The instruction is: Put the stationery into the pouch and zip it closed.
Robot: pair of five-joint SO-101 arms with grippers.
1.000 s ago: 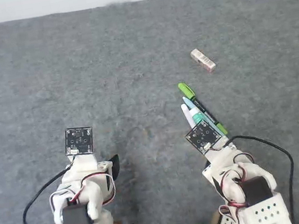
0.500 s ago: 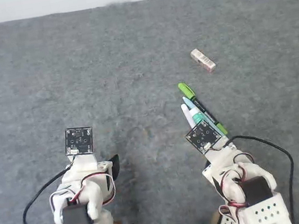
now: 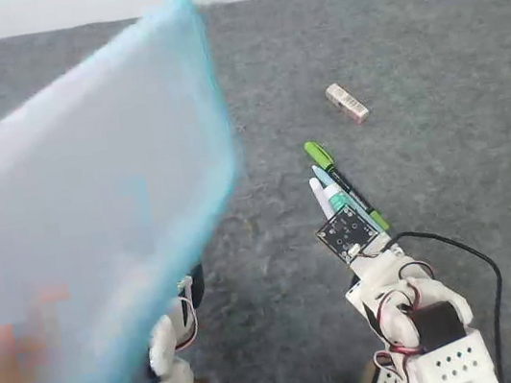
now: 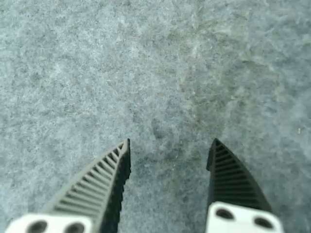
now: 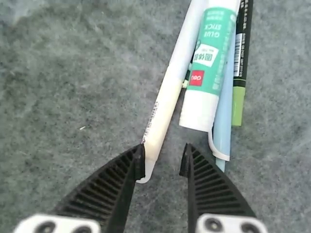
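Right gripper (image 5: 163,153) narrowly parted, empty, at the near tip of the white pen (image 5: 170,92), left gripper (image 4: 170,143) wide over bare carpet (image 4: 146,58): looks like the very start, glue stick (image 5: 206,63) and eraser (image 3: 347,103) loose too, pouch (image 3: 97,236) held aloft above the left arm, so calls for waiting, arms still, until the pouch is laid down.

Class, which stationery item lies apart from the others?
The eraser, alone farther out; the white pen, glue stick and green marker lie side by side.

The high view looks down over the desk (image 3: 442,16); the 2 wrist views face it closely, the right sharing the pens (image 3: 344,187).
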